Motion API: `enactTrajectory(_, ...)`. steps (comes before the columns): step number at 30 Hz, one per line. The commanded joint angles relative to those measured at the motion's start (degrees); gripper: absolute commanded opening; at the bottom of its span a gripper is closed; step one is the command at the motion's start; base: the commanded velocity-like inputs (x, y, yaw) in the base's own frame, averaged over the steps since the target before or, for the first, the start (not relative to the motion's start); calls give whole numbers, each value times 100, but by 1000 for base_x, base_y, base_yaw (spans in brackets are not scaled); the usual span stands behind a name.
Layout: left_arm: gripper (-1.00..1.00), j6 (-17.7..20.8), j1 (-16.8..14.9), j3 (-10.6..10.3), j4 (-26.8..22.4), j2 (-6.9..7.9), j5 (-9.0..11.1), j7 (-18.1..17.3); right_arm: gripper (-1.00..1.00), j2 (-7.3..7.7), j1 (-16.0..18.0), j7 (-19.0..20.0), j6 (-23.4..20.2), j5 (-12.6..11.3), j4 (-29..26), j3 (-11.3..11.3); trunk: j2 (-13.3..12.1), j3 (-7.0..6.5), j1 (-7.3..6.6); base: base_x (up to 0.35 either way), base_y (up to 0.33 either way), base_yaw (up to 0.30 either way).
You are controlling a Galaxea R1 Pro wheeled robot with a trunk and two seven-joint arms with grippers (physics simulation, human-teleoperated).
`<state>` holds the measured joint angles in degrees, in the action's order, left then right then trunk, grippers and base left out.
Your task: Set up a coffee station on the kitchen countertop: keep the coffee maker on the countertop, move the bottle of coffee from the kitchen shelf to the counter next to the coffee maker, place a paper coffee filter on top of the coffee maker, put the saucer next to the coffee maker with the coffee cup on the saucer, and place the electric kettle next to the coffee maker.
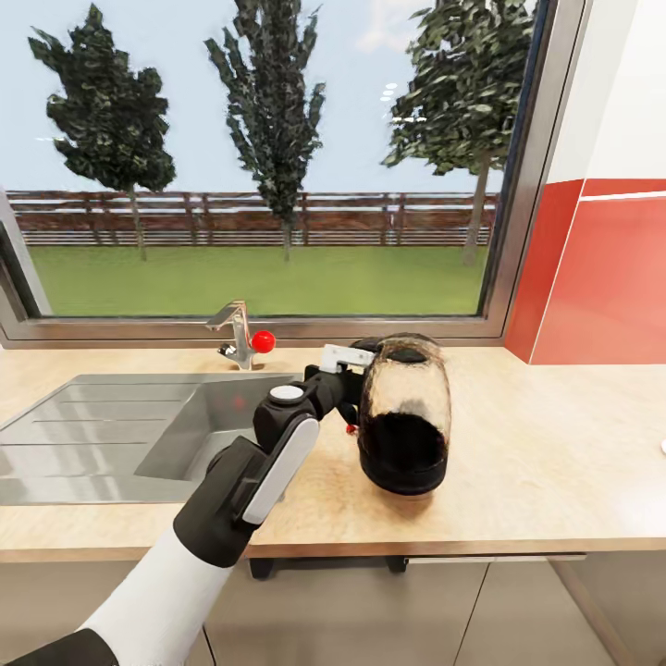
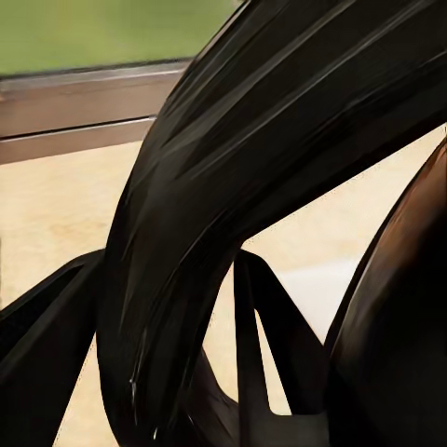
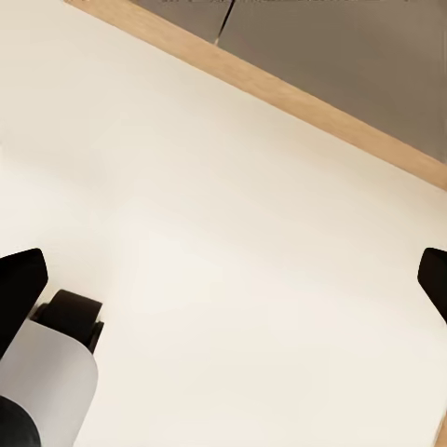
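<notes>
The electric kettle (image 1: 404, 416), clear glass with dark liquid and a black base, hangs tilted over the kitchen countertop (image 1: 555, 444), just right of the sink. My left gripper (image 1: 356, 375) is shut on its black loop handle. In the left wrist view the handle (image 2: 233, 186) runs between the two dark fingers (image 2: 270, 345), with the kettle's glass body (image 2: 400, 326) beside them. Whether the base touches the counter I cannot tell. My right gripper (image 3: 228, 284) is open, its fingertips (image 3: 19, 279) wide apart over a pale floor.
A steel sink (image 1: 120, 435) with a faucet (image 1: 242, 335) and red knob lies left of the kettle. A large window runs behind the counter and a red backsplash (image 1: 601, 277) stands at the right. A sliver of something white (image 1: 662, 447) shows at the counter's right edge.
</notes>
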<state>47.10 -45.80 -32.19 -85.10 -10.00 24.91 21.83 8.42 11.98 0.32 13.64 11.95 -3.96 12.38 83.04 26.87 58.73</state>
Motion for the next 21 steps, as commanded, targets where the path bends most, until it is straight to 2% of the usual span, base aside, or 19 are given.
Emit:
enactTrajectory(1, -100, 13, -10, 11, -9, 0, 48, 62, 100, 1, 1, 3, 15, 48, 2, -14, 4, 6, 0, 0, 0, 0)
enactTrajectory(7, -100, 9, -21, 143, -15, 0, 49, 64, 100, 1, 3, 3, 15, 47, -6, -8, 4, 6, 0, 0, 0, 0)
enactTrajectory(13, -100, 9, -22, 161, -22, 0, 57, 59, 100, 0, -1, 3, 15, 49, -8, -7, 4, 6, 0, -18, 0, 0)
enactTrajectory(21, -100, 9, -21, 159, -21, 0, 58, 59, 100, -5, 3, 4, 15, 47, -8, -8, 4, 6, 0, -297, 0, 4)
